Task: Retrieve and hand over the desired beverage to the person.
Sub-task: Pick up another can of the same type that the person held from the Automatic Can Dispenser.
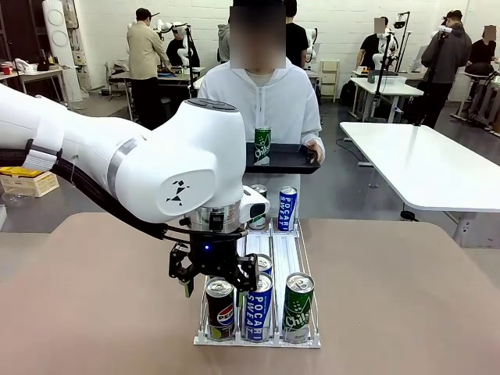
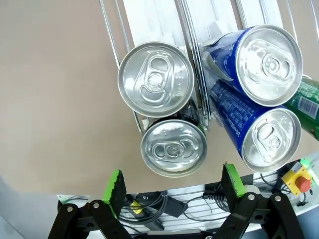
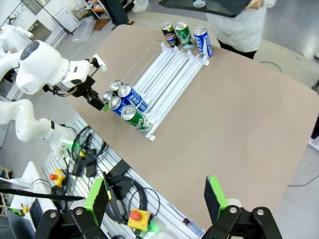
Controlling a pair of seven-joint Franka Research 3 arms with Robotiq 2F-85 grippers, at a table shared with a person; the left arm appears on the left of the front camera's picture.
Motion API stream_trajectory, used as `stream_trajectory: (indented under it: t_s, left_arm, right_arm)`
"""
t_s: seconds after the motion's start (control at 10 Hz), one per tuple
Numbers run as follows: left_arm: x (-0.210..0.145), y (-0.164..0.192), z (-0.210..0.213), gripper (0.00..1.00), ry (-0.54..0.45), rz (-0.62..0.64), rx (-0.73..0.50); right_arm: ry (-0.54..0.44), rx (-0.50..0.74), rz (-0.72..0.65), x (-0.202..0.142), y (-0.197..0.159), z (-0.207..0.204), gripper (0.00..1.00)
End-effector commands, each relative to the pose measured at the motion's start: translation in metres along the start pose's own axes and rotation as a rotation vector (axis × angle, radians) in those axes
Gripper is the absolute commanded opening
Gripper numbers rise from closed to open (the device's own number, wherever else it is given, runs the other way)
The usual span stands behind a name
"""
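Green can [image 2: 306, 109] and black tray [image 3: 214, 6], each cropped by a wrist view's edge.

**canfan:** What kind of place is this, a shop? There's a drinks rack [image 1: 258, 337] and all.

**benchrat:** Nah, robotics lab imo. That rack sits on a plain brown table [image 1: 406, 297], with a big white robot arm [image 1: 156, 164] holding its left gripper [image 2: 173, 179] over it. Behind that it's one open hall with a grey floor [image 1: 359, 195], white worktables [image 1: 422, 164] and people [image 1: 146, 55] standing at benches. Down by the table edge you get loose black cables [image 3: 87, 149] and a red emergency-stop button [image 3: 134, 216] on a yellow box.
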State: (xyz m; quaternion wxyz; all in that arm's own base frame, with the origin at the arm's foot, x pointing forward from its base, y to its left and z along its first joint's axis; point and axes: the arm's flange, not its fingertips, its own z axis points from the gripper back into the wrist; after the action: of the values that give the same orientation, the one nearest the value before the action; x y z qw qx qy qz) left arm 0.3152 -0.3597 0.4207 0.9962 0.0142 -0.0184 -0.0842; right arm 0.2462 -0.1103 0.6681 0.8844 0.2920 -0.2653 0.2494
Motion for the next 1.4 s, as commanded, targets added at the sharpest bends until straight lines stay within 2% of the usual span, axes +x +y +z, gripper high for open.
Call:
stream_trajectory:
  t_s: [0.0, 0.5, 1.3]
  left_arm:
    - [0.005, -0.008, -0.001, 1.00, -0.035, 0.033, 0.015]
    - [0.007, -0.006, -0.002, 1.00, 0.001, 0.033, -0.016]
    - [0.007, 0.003, -0.003, 1.00, -0.007, 0.019, 0.003]
  right_arm:
    - [-0.009, 0.023, 0.015, 0.001, -0.001, 0.000, 1.00]
    - [-0.009, 0.023, 0.015, 0.001, -0.001, 0.000, 1.00]
    - [-0.009, 0.023, 0.015, 0.001, -0.001, 0.000, 1.00]
